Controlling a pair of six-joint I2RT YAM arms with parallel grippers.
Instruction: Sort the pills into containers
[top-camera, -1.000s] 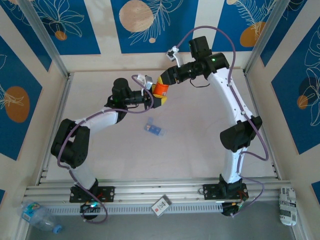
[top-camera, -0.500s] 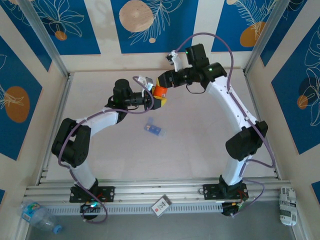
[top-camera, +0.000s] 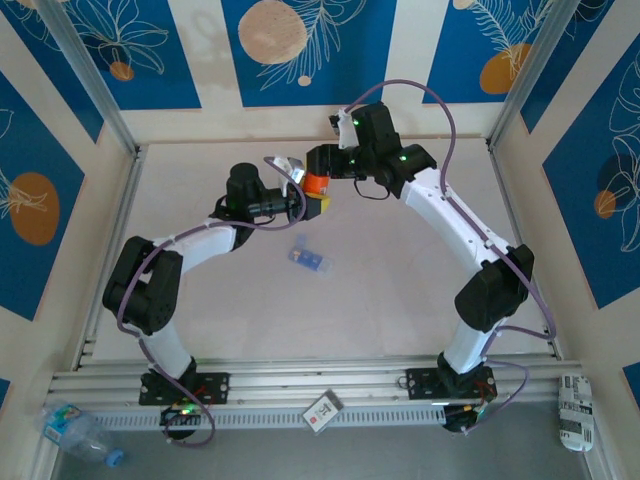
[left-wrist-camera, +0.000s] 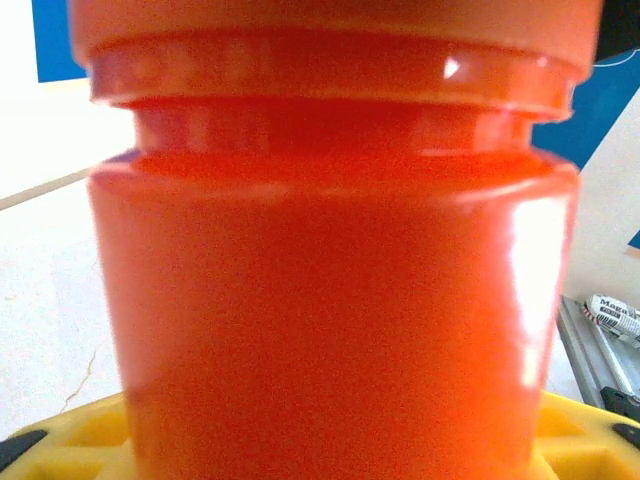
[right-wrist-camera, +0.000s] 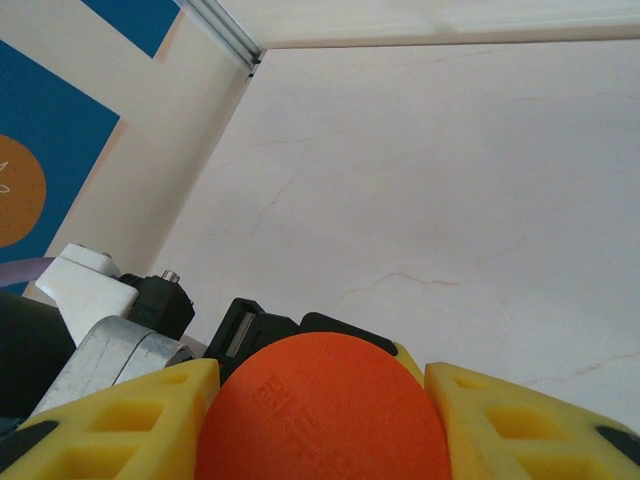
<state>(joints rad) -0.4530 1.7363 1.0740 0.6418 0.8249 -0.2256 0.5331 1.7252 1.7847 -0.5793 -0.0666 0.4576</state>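
The left claw (top-camera: 313, 203) pinches the orange bottle (top-camera: 317, 184) by its body; the right claw (top-camera: 322, 165) pinches its cap (right-wrist-camera: 320, 410). The blue box (top-camera: 308, 257) lies on the table (top-camera: 400, 270), nearer the bases than both claws and well apart from them.

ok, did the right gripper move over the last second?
Yes. The right gripper, clamped on the orange bottle, shifted slightly left in the top view, judged against the blue pill box, which stayed put.
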